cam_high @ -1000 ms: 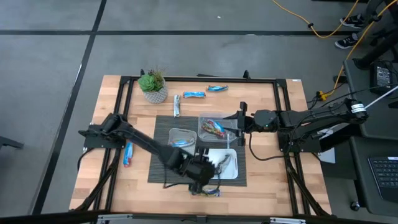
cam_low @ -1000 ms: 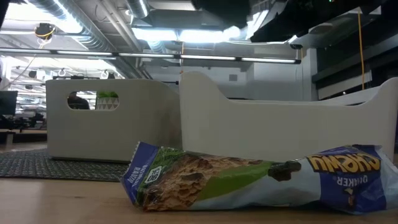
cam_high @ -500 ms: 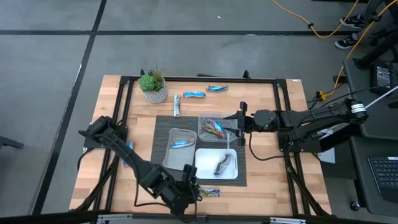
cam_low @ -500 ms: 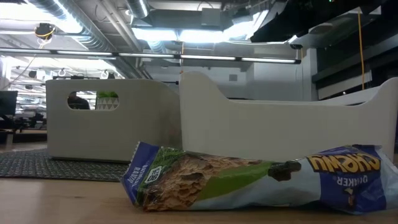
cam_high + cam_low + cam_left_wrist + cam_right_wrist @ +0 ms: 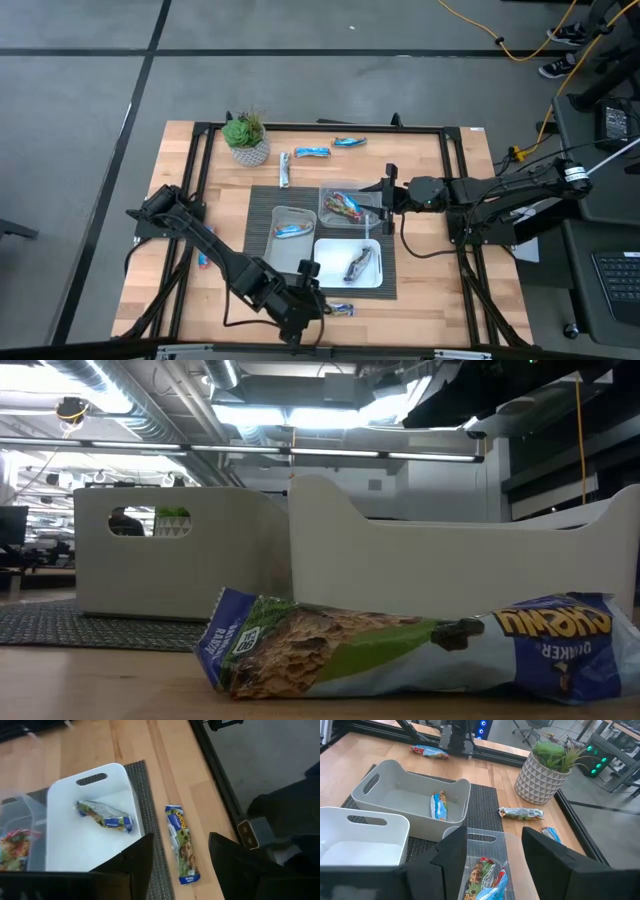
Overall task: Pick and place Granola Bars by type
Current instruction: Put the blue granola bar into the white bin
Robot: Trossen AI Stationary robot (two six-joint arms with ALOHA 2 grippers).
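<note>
Hovering near the front edge of the worktop (image 5: 160, 250), the left gripper (image 5: 300, 318) has its jaws spread and empty, as the left wrist view shows: the two dark fingers (image 5: 132, 865) stand apart with nothing between them. The nearest loose granola bar (image 5: 183, 843) lies on bare wood just ahead of those jaws, beside the edge of the dark mat (image 5: 258, 235) and just outside the white tray (image 5: 60, 845). Its long axis runs roughly parallel to the mat's edge and, in the wrist view, nearly in line with the gap between the fingers, so I judge no turn of the wrist would be needed to close across its narrow width.

The left arm is plainly the nearer one. The right gripper (image 5: 385, 190) waits over the clear tray (image 5: 345, 205), jaws likewise apart but most likely holding its rim.

Room is tight on two sides: the white tray's wall stands close on one side of the bar, and the worktop's black frame rail and front edge are near on the other. Above the bar the space is open.

Other bars are already sorted: one in the white tray (image 5: 104, 815), one in the grey tray (image 5: 439, 805), several in the clear tray. More lie loose near the potted plant (image 5: 246, 136) and at the left edge.
</note>
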